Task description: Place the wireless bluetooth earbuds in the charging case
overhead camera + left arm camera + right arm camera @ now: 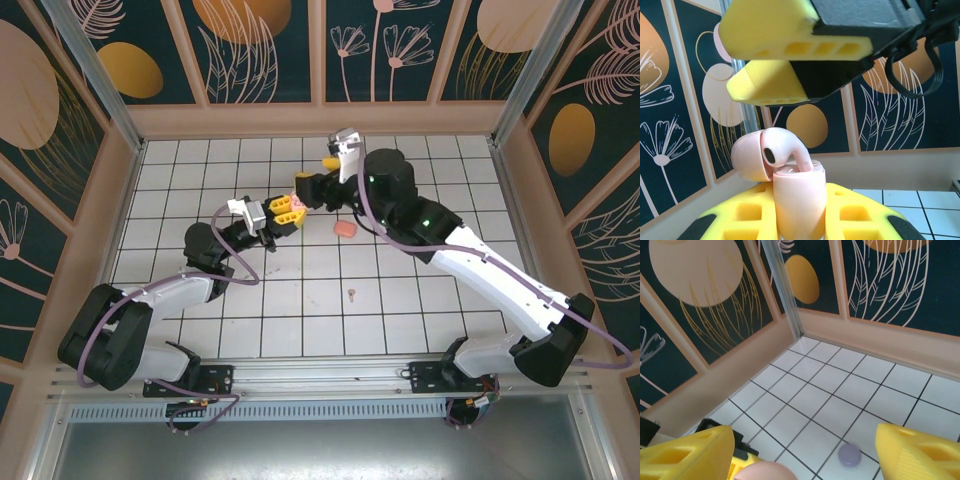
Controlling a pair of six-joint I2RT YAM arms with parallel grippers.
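My left gripper [799, 212] [283, 210] is shut on the pale pink charging case [799, 200], which it holds upright off the floor between its yellow fingers. The case's lid [746, 157] hangs open to the left. A pale pink earbud [782, 147] stands with its stem in the case and its head sticking out above the rim. My right gripper [805, 442] [312, 182] hovers just above the case, open, with nothing between its yellow fingers [790, 30]. The lid's top [765, 471] shows at the bottom edge of the right wrist view.
A coral-pink case [346, 230] lies on the tiled floor right of the grippers. A tiny earbud [352, 294] lies nearer the arm bases. A lilac case [849, 455] sits on the tiles below my right gripper. Wooden walls [320, 120] ring the floor.
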